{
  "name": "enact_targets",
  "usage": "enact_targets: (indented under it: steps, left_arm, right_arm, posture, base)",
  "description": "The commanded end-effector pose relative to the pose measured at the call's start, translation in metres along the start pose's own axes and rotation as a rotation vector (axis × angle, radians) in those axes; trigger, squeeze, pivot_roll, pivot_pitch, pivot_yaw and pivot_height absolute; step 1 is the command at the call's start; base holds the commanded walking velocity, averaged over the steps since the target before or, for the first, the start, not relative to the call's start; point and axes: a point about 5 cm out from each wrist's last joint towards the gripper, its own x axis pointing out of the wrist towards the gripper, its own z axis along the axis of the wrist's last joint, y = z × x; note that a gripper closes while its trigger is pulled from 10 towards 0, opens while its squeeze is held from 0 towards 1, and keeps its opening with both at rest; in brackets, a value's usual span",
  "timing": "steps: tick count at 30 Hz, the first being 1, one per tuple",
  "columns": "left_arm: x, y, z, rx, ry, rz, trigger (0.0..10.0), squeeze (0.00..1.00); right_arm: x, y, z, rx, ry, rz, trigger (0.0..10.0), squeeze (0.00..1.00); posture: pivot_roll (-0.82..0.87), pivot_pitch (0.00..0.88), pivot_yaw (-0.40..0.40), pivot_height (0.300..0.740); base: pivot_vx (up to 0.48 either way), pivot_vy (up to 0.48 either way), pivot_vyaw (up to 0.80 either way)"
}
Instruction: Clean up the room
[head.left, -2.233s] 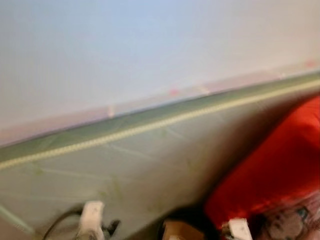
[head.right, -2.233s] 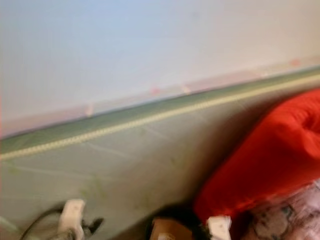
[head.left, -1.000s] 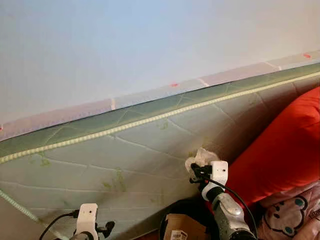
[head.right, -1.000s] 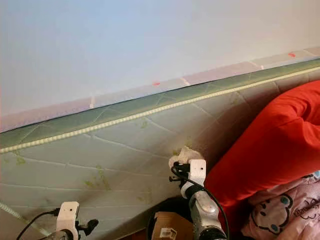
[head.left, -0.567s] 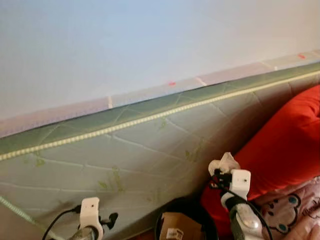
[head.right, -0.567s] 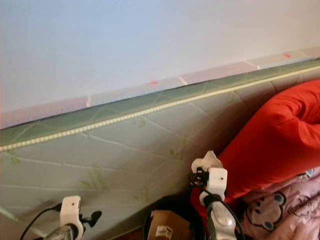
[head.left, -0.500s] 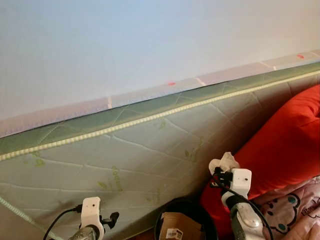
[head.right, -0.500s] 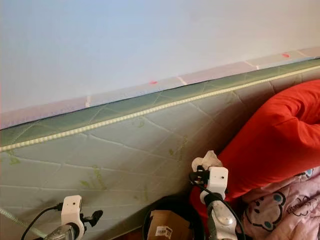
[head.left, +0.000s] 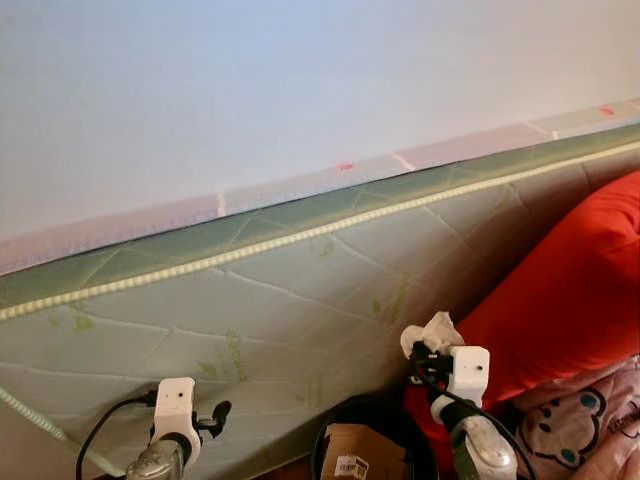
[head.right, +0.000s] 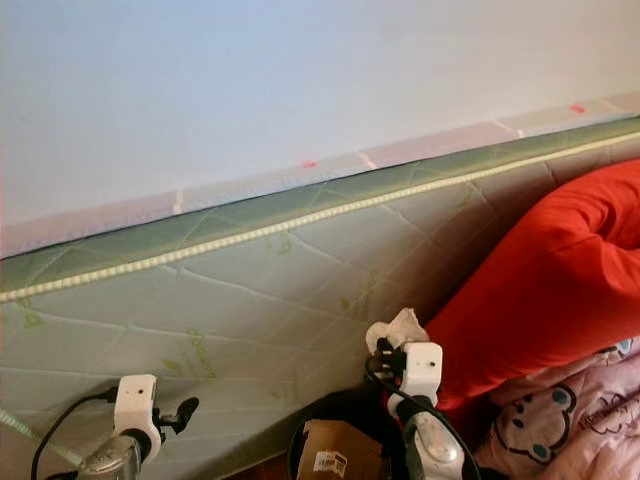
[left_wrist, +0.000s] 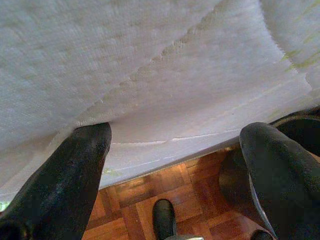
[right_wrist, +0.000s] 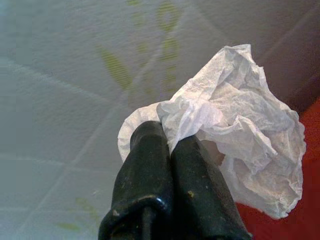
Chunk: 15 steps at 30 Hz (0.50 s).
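Observation:
My right gripper (right_wrist: 170, 137) is shut on a crumpled white tissue (right_wrist: 240, 145). In the eye views the tissue (head.left: 430, 332) is held up beside the upright green mattress (head.left: 250, 300), just above the right rim of a black bin (head.left: 372, 406). A cardboard box (head.left: 350, 458) lies inside the bin. My left gripper (left_wrist: 177, 131) is open with nothing between its fingers, close to the mattress side (left_wrist: 165, 75). It sits low at the left (head.left: 215, 413).
A big red cushion (head.left: 570, 290) leans against the mattress on the right, with a pink cartoon-print blanket (head.left: 590, 420) below it. A pale wall (head.left: 300, 80) rises behind the mattress. Wooden parquet floor (left_wrist: 165, 185) shows under the left gripper.
The right gripper came up into view holding the tissue, swung right, and has now shifted back left over the bin's rim. The left arm rose a little.

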Motion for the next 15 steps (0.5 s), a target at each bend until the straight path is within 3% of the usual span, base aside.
enact_targets:
  steps: [1, 8, 11, 13, 15]
  left_arm:
    - [0.001, 0.005, 0.011, 0.031, -0.059, 0.009, 10.0, 0.0]
    - [-0.004, 0.003, 0.009, -0.026, -0.146, 0.029, 10.0, 0.0]
    - [0.008, -0.041, 0.067, 0.032, -0.419, -0.056, 10.0, 0.0]
    - [0.007, -0.051, 0.085, 0.035, -0.506, -0.095, 10.0, 0.0]
    - [0.005, -0.055, 0.09, 0.035, -0.544, -0.118, 10.0, 0.0]
  right_arm:
    - [-0.003, 0.0, -0.001, -0.015, -0.011, -0.014, 10.0, 0.0]
    - [-0.006, -0.004, 0.01, -0.03, -0.08, -0.033, 10.0, 0.0]
    - [0.0, -0.001, 0.015, -0.037, -0.079, -0.014, 10.0, 0.0]
    - [0.002, 0.002, 0.017, -0.049, -0.081, 0.011, 10.0, 0.0]
    - [0.002, 0.002, 0.019, -0.051, -0.087, 0.015, 10.0, 0.0]
  posture:
    - [0.02, 0.0, -0.002, 0.74]
    - [0.06, 0.025, -0.044, 0.74]
    - [0.07, 0.049, -0.064, 0.74]
    - [0.06, 0.057, -0.066, 0.74]
    - [0.06, 0.063, -0.07, 0.74]
  base:
    - [0.0, 0.0, 0.0]
    - [0.0, 0.0, 0.0]
    - [0.0, 0.0, 0.0]
    - [0.0, 0.0, 0.0]
    - [0.0, 0.0, 0.0]
